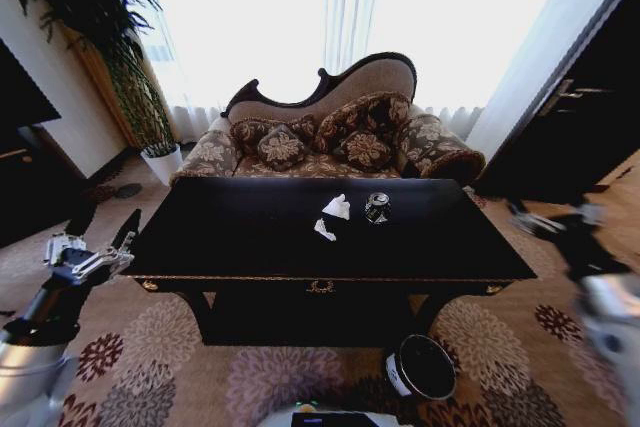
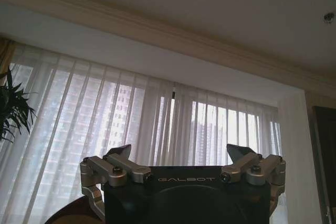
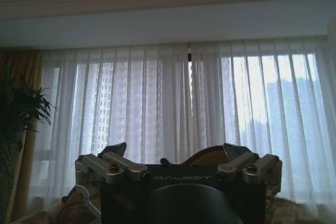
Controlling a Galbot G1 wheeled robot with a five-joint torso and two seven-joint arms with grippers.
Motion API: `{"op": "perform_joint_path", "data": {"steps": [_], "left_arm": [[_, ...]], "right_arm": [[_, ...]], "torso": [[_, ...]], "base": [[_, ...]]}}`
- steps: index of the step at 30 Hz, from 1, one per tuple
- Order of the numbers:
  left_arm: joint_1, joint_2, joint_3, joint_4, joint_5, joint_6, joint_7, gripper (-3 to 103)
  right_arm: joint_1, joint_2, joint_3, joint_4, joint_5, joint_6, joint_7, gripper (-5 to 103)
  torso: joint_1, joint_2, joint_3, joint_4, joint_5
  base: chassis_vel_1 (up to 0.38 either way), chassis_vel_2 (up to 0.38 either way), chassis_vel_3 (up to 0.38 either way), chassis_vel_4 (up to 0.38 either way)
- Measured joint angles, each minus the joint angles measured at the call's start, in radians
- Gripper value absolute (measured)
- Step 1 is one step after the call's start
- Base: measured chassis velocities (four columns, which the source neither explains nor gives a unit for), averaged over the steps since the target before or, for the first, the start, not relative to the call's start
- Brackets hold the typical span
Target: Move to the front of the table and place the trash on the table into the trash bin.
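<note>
Head view showed the glossy black table (image 1: 250,247) bearing a crushed silver can (image 1: 377,208), crumpled tissue (image 1: 337,207) and paper scrap (image 1: 324,231); the round bin (image 1: 421,367) stood below. Left gripper (image 1: 103,230) and right gripper (image 3: 178,153) were spread apart, empty.

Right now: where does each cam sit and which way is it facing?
Head view: on the head, looking forward and down at the table, trash, sofa; left gripper and right gripper at its sides.
Left wrist view: on the left wrist, tilted up at curtains and ceiling; own open fingers at the bottom.
Right wrist view: on the right wrist, aimed at curtains and sofa back; open fingers.
Both wrist views share the curtained window.
</note>
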Motion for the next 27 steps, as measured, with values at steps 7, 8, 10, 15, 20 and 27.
{"op": "perform_joint_path", "data": {"steps": [7, 8, 10, 15, 20, 27], "left_arm": [[-0.006, 0.048, 0.0, 0.024, -0.002, -0.001, 0.0, 100], [-0.008, 0.053, 0.001, 0.028, -0.003, -0.002, 0.0, 100], [-0.008, 0.055, 0.001, 0.031, -0.003, -0.002, 0.0, 100], [-0.01, 0.045, 0.008, 0.028, -0.001, -0.003, 0.0, 100], [-0.01, 0.036, 0.02, 0.024, 0.012, -0.001, 0.0, 100], [-0.008, 0.037, 0.023, 0.016, 0.019, 0.009, 0.0, 100]], "right_arm": [[0.013, -0.008, -0.118, 0.02, -0.119, -0.017, 0.033, 100], [0.019, -0.011, -0.133, 0.013, -0.137, -0.016, 0.033, 100], [0.028, -0.016, -0.154, 0.0, -0.155, -0.012, 0.032, 100], [0.055, -0.046, -0.233, -0.074, -0.203, 0.02, 0.001, 100], [0.08, -0.072, -0.298, -0.153, -0.28, 0.075, -0.03, 101], [0.129, -0.111, -0.403, -0.204, -0.301, 0.088, -0.036, 100]], "torso": [[0.0, 0.0, 0.0, -0.0008, 0.0001], [0.0, 0.0, 0.0, -0.0009, 0.0001], [0.0, 0.0, 0.0, -0.0008, 0.0002], [0.0, 0.0, 0.0, -0.0007, 0.0002], [0.0, 0.0, 0.0, -0.0008, 0.0002], [0.0, 0.0, 0.0, -0.0008, 0.0002]], "base": [[0.0, 0.0, 0.0, 0.0], [0.0, 0.0, 0.0, 0.0], [0.0, 0.0, 0.0, 0.0], [0.0, 0.0, 0.0, 0.0], [0.0, 0.0, 0.0, 0.0], [0.0, 0.0, 0.0, 0.0]]}}
